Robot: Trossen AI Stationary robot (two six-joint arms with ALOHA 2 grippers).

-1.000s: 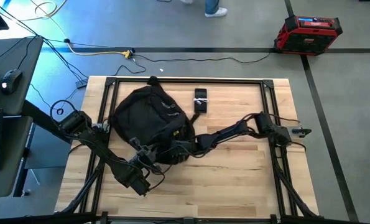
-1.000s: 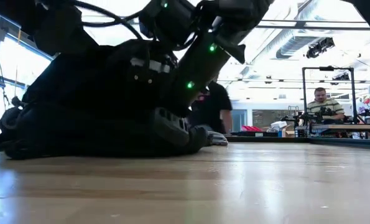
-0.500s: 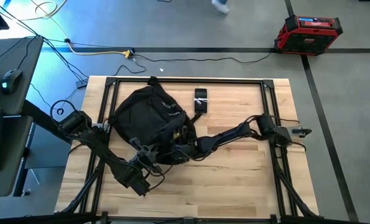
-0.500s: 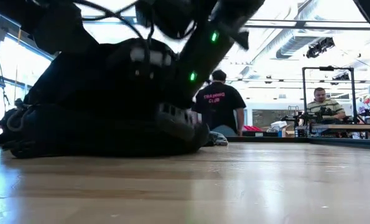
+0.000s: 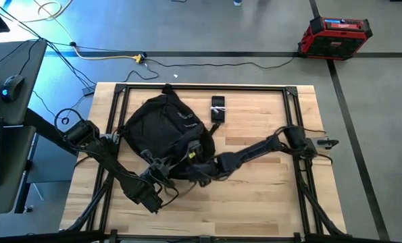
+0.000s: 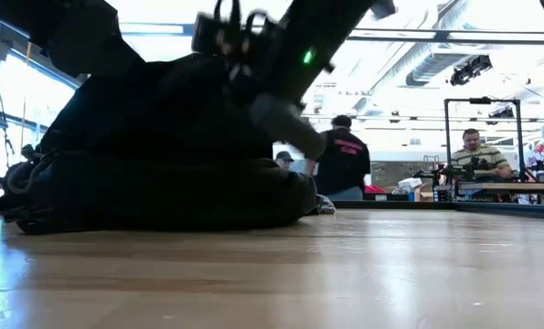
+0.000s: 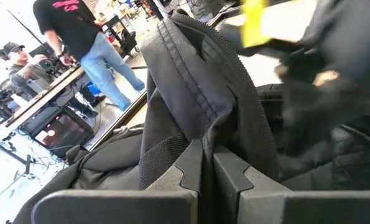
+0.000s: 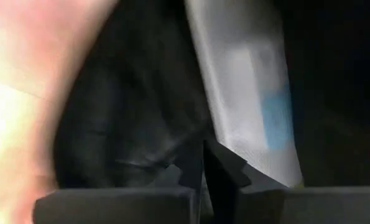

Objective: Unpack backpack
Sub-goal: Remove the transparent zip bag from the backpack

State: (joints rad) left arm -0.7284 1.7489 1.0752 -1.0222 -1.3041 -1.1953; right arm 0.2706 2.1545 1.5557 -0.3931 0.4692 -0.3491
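The backpack (image 5: 161, 135) lay on the left half of the table (image 5: 268, 196), its near edge open. The left gripper (image 7: 206, 163) pinched a fold of its rim shut; the right gripper (image 8: 202, 163), closed inside, seemed to nip something pale — what, I couldn't tell. Next, probably, a steady pull outward. A phone (image 5: 217, 103) lay beside the bag.
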